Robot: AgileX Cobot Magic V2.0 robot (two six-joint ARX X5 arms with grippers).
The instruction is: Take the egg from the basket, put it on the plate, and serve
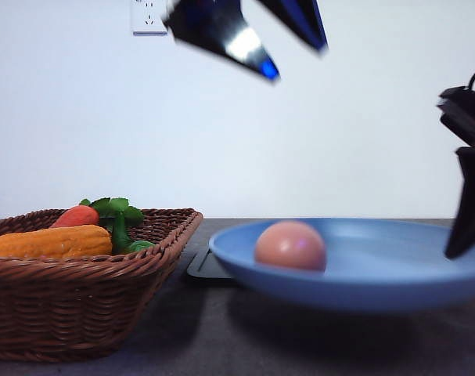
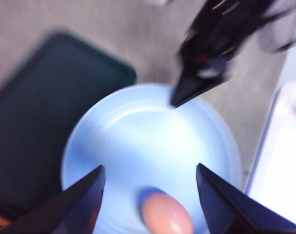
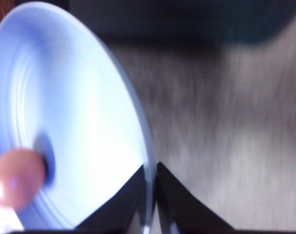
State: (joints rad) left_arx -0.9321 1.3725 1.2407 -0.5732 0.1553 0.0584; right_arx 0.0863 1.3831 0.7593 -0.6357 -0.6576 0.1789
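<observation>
The brownish-pink egg [image 1: 290, 245] lies in the light blue plate [image 1: 394, 270], left of its middle. My right gripper [image 1: 466, 235] is shut on the plate's right rim, and the plate hangs above the dark table. In the right wrist view the fingers [image 3: 119, 207] pinch the plate [image 3: 79, 112] rim, with the egg [image 3: 17, 178] further in. My left gripper [image 1: 288, 59] is open high above the plate; in the left wrist view it [image 2: 148, 192] hovers over the egg [image 2: 166, 214] and plate [image 2: 133, 141]. The wicker basket [image 1: 73, 290] stands at the left.
In the basket lie an orange vegetable [image 1: 49, 241] and a red-orange carrot with green leaves [image 1: 104, 213]. A flat black tray [image 1: 206, 266] lies on the table behind the plate, and also shows in the left wrist view [image 2: 40, 112]. A white wall stands behind.
</observation>
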